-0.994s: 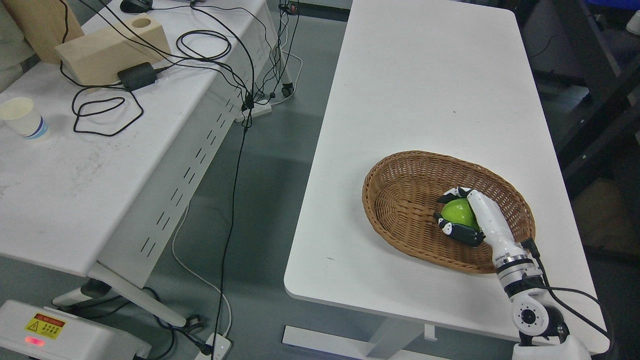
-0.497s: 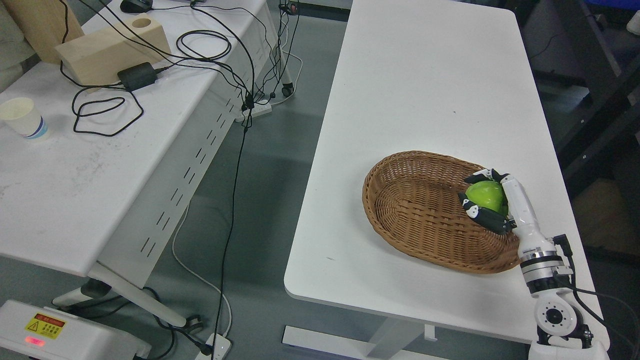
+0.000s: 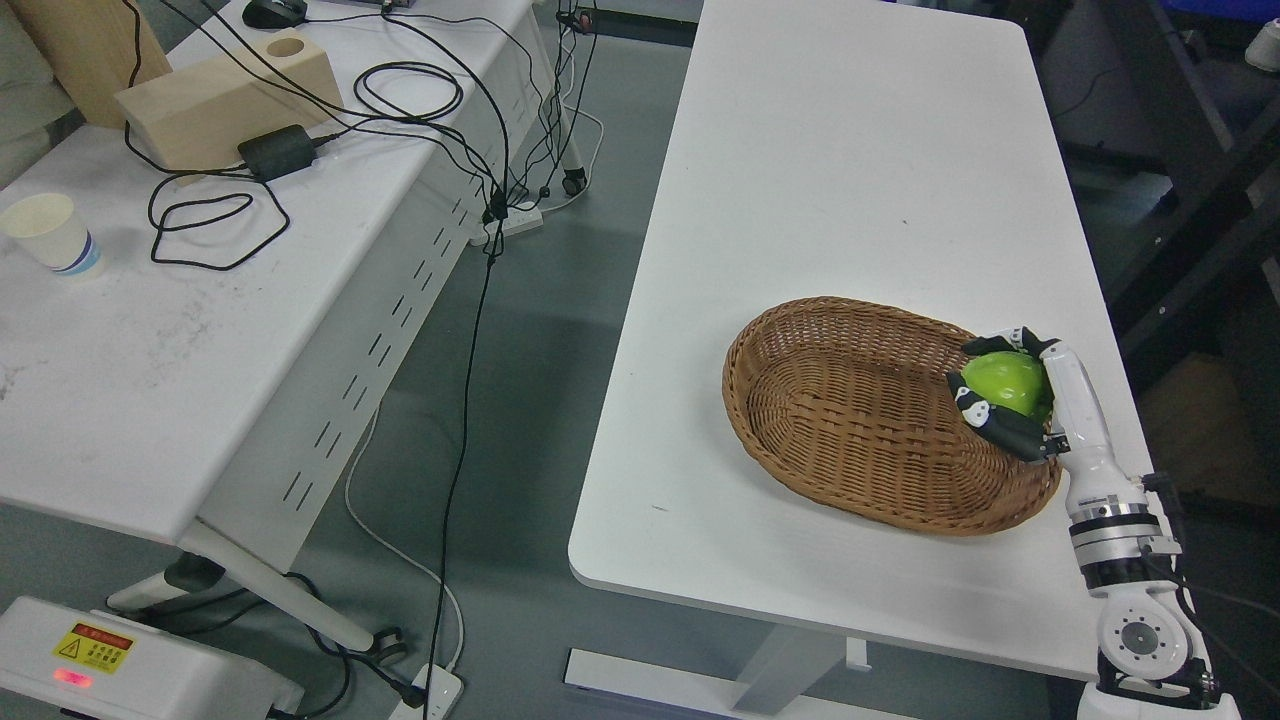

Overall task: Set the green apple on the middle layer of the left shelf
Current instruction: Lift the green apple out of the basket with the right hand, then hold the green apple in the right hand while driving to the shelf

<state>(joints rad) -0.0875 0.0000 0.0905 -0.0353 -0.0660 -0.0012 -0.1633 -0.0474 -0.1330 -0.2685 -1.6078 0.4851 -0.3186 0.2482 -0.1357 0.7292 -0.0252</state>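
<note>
One glossy green apple [image 3: 1003, 381] in right hand [image 3: 1010, 390], above basket [image 3: 850, 420].

bare table [image 3: 860, 180] beyond basket [image 3: 800, 400], open passage

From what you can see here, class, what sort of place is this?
Probably a lab or workshop, not a home: plain white tables, loose cables trailing to a floor power strip, and a robot hand holding an apple over a basket.

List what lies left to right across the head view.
paper cup → wooden block → cables → wicker basket → green apple → right hand, gripping it.
</note>
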